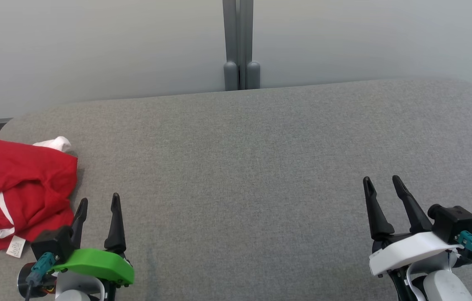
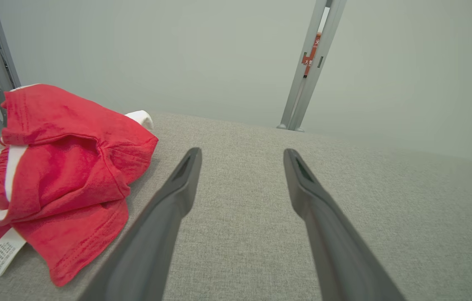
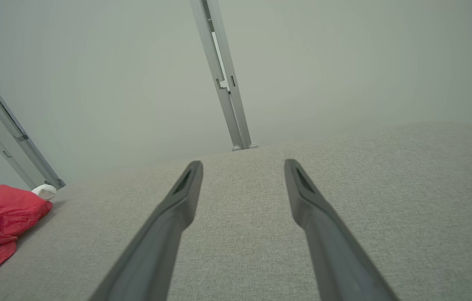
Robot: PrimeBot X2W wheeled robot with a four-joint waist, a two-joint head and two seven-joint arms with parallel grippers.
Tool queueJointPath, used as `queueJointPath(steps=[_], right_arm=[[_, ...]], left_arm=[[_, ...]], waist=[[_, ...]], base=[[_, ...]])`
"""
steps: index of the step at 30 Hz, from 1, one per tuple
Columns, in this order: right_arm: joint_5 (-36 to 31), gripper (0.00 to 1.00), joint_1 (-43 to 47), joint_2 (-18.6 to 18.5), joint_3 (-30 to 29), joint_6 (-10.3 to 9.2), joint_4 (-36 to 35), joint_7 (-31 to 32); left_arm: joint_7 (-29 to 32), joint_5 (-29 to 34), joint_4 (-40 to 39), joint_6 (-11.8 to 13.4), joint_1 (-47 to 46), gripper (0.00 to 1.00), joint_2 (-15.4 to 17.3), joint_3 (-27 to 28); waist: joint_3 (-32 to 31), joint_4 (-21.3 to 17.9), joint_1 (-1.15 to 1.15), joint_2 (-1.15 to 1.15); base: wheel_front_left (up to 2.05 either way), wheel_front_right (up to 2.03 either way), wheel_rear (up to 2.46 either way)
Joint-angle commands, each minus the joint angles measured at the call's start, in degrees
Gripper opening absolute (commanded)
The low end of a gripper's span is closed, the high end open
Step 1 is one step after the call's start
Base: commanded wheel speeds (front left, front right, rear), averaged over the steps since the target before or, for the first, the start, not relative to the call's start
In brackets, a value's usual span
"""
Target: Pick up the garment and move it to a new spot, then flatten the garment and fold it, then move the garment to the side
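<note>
One garment [image 1: 23, 188] lies crumpled at the far left of the grey upholstered table [image 1: 240, 167], running off the left edge of the head view. It is a soft red knit with white stripes and stitched hems, folded over itself in thick rumpled layers. A white tip pokes out at its far end. A white care label [image 1: 16, 246] hangs from its near end, its print too small to read. The garment is bunched into a rough lump, so it has no clear long axis. The label end points toward the robot and the white tip toward the wall.

Just to the right of the garment's near corner hovers the left gripper [image 1: 99, 198], on a glossy green bracket. Its two slim, dark, tapering fingers are spread apart with nothing between them.

The table is a coarse woven grey cloth with rounded far corners. Beyond its middle, a grey metal post [image 1: 240, 42] stands against a smooth pale wall. In the left wrist view the post bears a small red sticker [image 2: 311, 52] whose marks I cannot read.

At the far right, well apart from the garment, the right gripper [image 1: 382, 179] sits on a white bracket, its fingers likewise spread wide and empty over bare cloth.
</note>
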Motion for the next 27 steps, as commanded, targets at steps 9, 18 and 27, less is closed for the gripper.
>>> queueJointPath(steps=[9, 18, 27], right_arm=[[-3.6, 1.0, 0.8, -0.1, -0.2, 0.04, 0.8, -1.7], [-6.0, 1.0, 1.0, -0.3, 0.1, 0.03, 1.5, -2.6], [-8.6, 1.0, 1.4, -0.6, 0.1, 0.03, 1.3, -3.5]], left_arm=[[-1.5, 4.1, 1.9, 0.4, -1.6, 1.0, 0.5, -0.3], [-2.5, 6.7, 3.3, 0.5, -2.1, 1.0, 0.3, -0.4], [-3.4, 8.7, 4.4, 0.9, -2.6, 1.0, 0.0, -0.4]], waist=[[-0.2, 0.1, 0.0, 0.0], [-0.3, 0.2, 0.0, 0.0], [-0.2, 1.7, 0.0, 0.0]], base=[[0.0, 0.0, 0.0], [0.0, 0.0, 0.0], [0.0, 0.0, 0.0]])
